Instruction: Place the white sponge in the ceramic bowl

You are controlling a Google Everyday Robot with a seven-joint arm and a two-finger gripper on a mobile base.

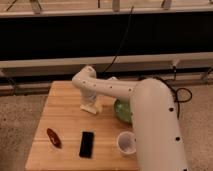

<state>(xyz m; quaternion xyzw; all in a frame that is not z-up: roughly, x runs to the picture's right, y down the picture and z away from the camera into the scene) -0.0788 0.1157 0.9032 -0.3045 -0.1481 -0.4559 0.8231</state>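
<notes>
Only the tool (90,107) low on the table (65,115), left of the ceramic bowl (121,111).

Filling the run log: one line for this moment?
gripper: low over wooden table, left of ceramic bowl | white sponge: not visible | bowl: mostly hidden by arm

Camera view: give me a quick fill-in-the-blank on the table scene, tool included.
1. The tool sits low over the wooden table, just ____ of the ceramic bowl in the picture.
2. The glaze of the ceramic bowl is ____.
3. The flat black device lies between the dark red object and the white ____.
4. The robot arm hides part of the ____.

Missing words: left; green; cup; ceramic bowl
</notes>
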